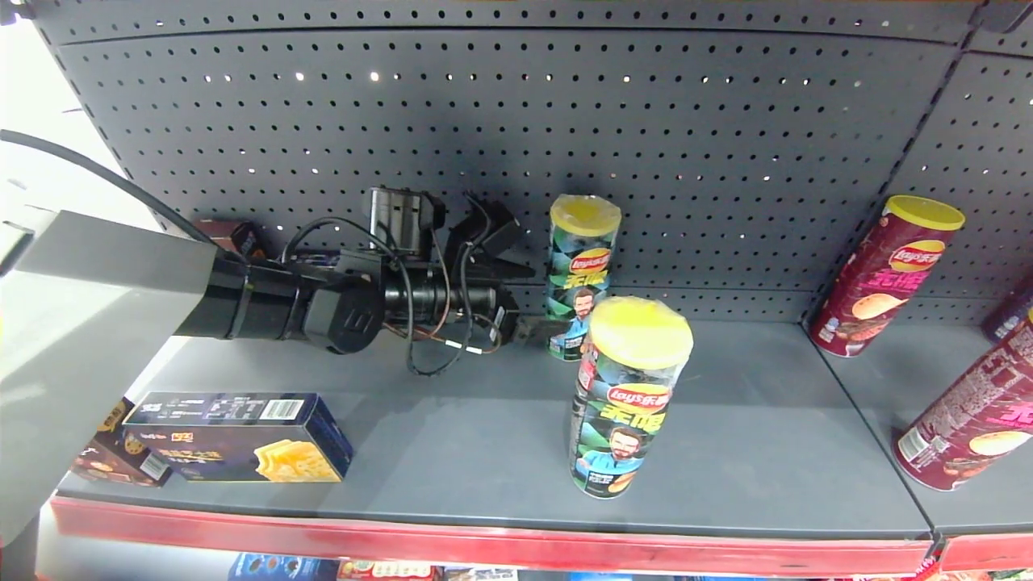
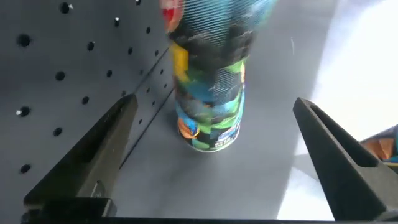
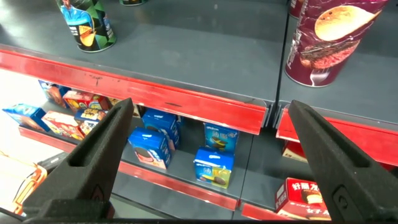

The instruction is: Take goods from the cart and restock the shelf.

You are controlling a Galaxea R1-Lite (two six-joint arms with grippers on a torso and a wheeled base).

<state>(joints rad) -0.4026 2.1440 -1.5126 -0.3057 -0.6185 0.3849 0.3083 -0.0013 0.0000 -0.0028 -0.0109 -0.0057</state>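
The shelf [image 1: 767,452], a grey board with a pegboard back and a red front lip, spans the head view. The left arm [image 1: 266,303] reaches in from the left edge of the frame above the board and ends near the centre.

At the right of the frame stand two maroon cans, one [image 1: 884,274] near the pegboard at upper right, the other [image 1: 968,420] at the right edge, nearer the lip. The rear chip can [image 1: 583,274] stands upright close to the pegboard at centre frame, just beside the arm's end. The front chip can [image 1: 629,395] stands upright below it in the frame, closer to the lip.

A dark blue cracker box [image 1: 242,436] lies flat at lower left, with a brown box [image 1: 113,456] against its left end.

In the left wrist view the left gripper [image 2: 214,106] has its fingers [image 2: 93,165] spread wide. The rear chip can's base is framed between them and touches neither.

The right gripper [image 3: 211,107] also has its fingers spread wide and grips nothing. It hangs in front of the red lip, with blue boxes [image 3: 214,165] on a lower shelf beyond.
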